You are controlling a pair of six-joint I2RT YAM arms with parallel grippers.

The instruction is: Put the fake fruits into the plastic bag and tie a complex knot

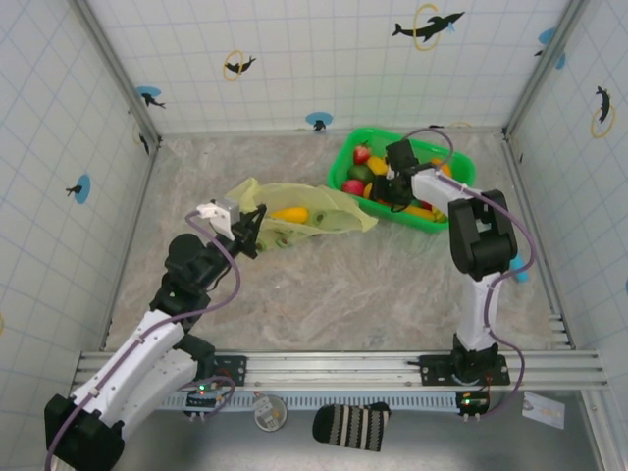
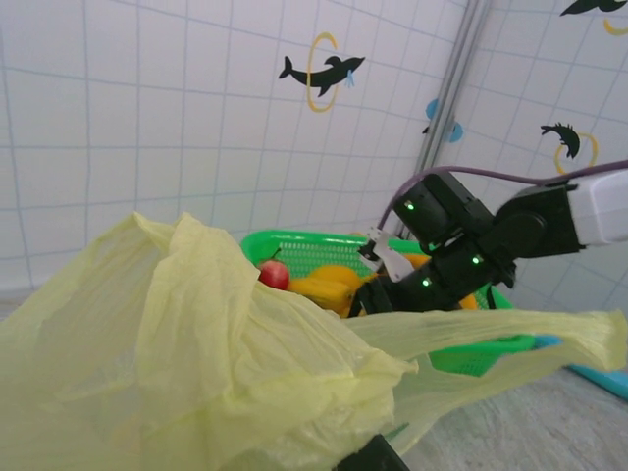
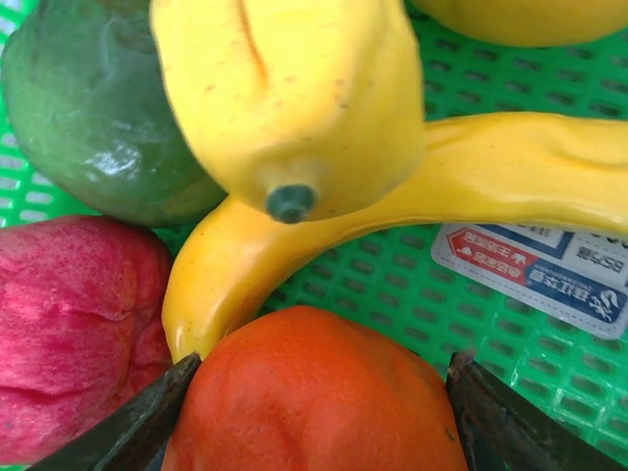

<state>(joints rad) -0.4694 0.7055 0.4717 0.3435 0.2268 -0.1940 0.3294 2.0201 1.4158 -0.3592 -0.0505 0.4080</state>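
Left pincer [image 1: 257,228] clenched on the plastic bag [image 1: 329,222]; right pincer [image 3: 324,363] down among the fake fruits [image 1: 365,173].
The bag lay open on the desk [image 1: 343,294] just left of the green basket [image 3: 392,294], a yellow fruit [image 1: 290,213] inside it. In the basket, the right jaws straddled an orange-red fruit [image 3: 314,407] beside a banana [image 3: 510,177]. I could not tell whether they were clamped on it.
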